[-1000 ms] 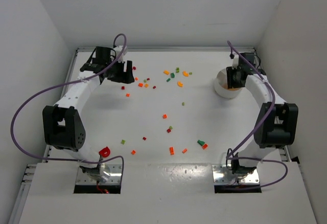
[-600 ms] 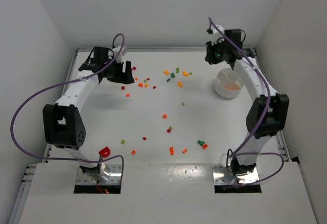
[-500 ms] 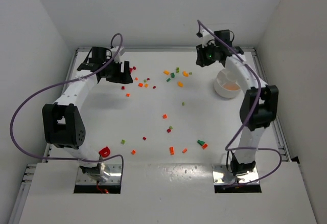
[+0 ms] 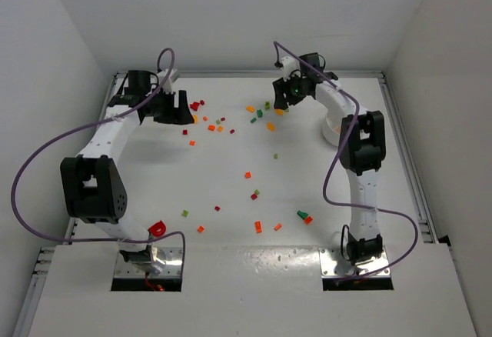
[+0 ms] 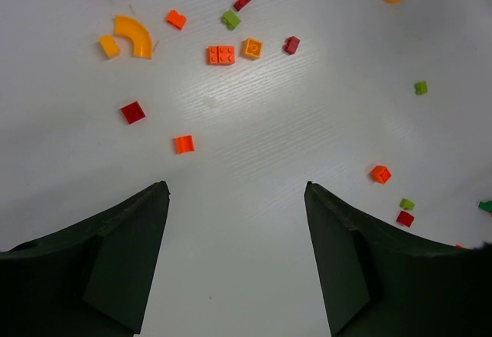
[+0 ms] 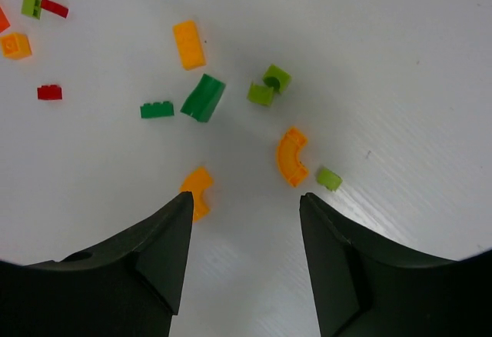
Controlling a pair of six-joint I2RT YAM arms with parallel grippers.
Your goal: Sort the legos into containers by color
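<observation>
- Hovering above the legos (image 4: pixel 261 115) clustered toward 12 o'clock on the worktop (image 4: pixel 154 175), the right pincer (image 6: pixel 244 198) stands with jaws apart and nothing between them.
- An orange arc brick (image 6: pixel 291 156) lies at 1 o'clock of the gap, with a small lime brick (image 6: pixel 329 178) just beside its end. Risk: a closing stroke on the arc catches both colours, and a mixed pair reaches one compartment.
- A second orange arc (image 6: pixel 198 191) lies against the tip of the finger at 9 o'clock. Risk: a straight descent presses that finger onto it and flicks it across the worktop.
- Every brick is far smaller than the jaws. Risk: a brick gripped off-centre twists, slips out, or drops during the carry.
- The left pincer (image 5: pixel 234 187), at 10 o'clock on the worktop, is likewise apart and empty. An orange square brick (image 5: pixel 184 144) and a red brick (image 5: pixel 132 111) lie ahead at 11 o'clock. Risk: a broad closure sweeps neighbours together instead of isolating one.
- The white dish (image 4: pixel 328 135) sits at 2 o'clock, mostly hidden behind the right arm (image 4: pixel 360 141) in the overhead view, so its compartments cannot be read. Risk: the elbow stands close to it, and a swing nudges the dish or spills its contents.
</observation>
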